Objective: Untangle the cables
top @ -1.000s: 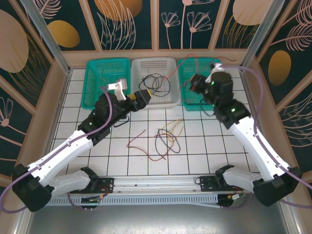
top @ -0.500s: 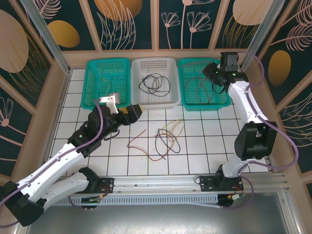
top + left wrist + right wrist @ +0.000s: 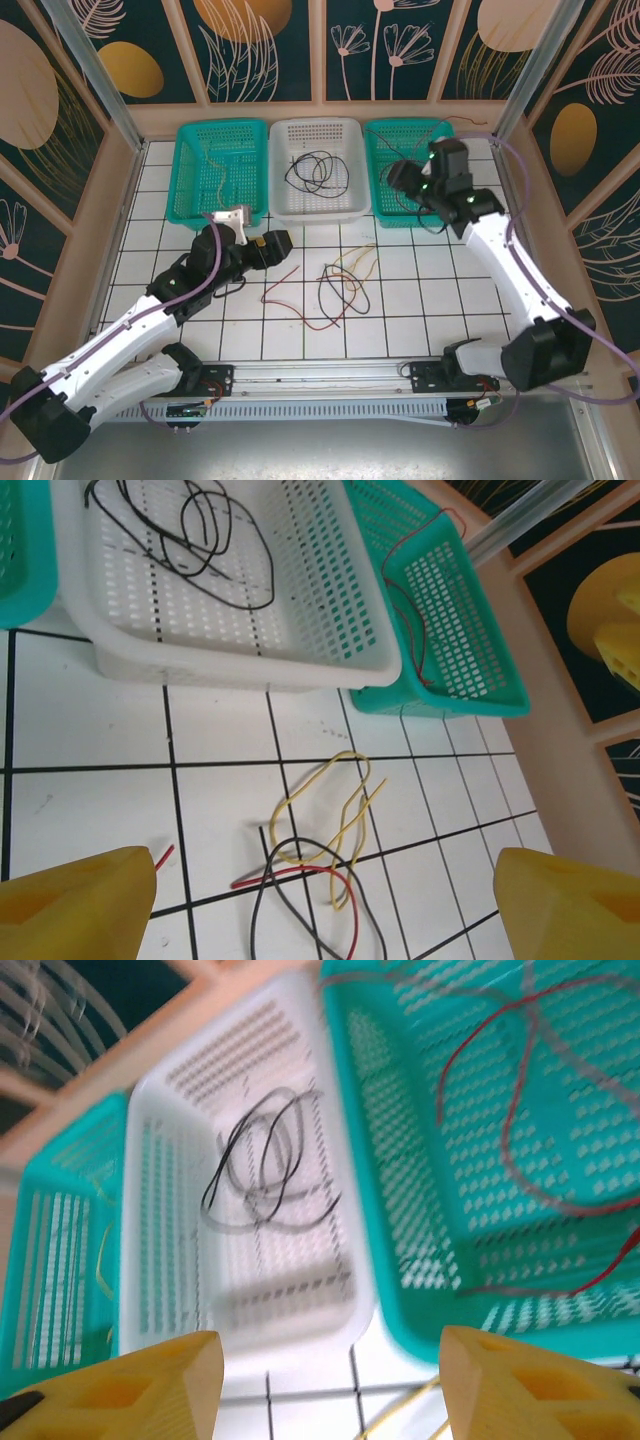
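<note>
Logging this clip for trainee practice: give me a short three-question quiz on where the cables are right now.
1. True or false: a black cable lies in the white basket.
2. The tangle lying outside the baskets has which colours? A red, yellow, black; B blue, green; C white only.
3. Which basket holds a red cable?
Key: 1 true; 2 A; 3 the right teal basket.
</note>
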`<state>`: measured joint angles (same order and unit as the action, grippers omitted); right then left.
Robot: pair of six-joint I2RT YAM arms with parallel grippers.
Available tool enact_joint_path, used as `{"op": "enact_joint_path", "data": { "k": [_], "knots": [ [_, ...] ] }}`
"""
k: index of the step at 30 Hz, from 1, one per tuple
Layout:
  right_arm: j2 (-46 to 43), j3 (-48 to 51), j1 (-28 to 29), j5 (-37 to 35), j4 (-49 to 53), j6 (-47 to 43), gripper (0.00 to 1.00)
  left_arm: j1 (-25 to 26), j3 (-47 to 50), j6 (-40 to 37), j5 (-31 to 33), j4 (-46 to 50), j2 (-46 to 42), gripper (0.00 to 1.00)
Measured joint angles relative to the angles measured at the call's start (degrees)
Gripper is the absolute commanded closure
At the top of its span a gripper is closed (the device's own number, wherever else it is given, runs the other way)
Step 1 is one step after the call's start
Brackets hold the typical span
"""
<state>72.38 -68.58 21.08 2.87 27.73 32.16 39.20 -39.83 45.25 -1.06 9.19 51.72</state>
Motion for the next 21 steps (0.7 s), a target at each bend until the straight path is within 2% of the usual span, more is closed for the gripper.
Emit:
{"op": "enact_joint_path", "data": {
  "k": [5, 10, 14, 21],
  "knots": [
    [-3.56, 9.01, 13.57, -6.03, -0.26, 3.41, 0.42, 0.00, 0.79, 0.02, -0.15, 1.42, 0.94, 0.14],
    [-0.57, 14.67, 23.17, -9.86, -0.26, 7.82, 0.47, 0.00, 2.14, 0.70, 0.00, 3.69, 1.01, 0.15],
    [5.25, 14.73, 26.93, -11.06, -0.48, 9.33, 0.48, 0.00, 3.54, 1.53, 0.11, 4.87, 0.90, 0.16],
    [13.77, 14.71, 27.30, -11.56, -0.24, 9.16, 0.48, 0.00, 4.61, 2.91, 0.31, 5.66, 0.42, 0.22]
  ]
}}
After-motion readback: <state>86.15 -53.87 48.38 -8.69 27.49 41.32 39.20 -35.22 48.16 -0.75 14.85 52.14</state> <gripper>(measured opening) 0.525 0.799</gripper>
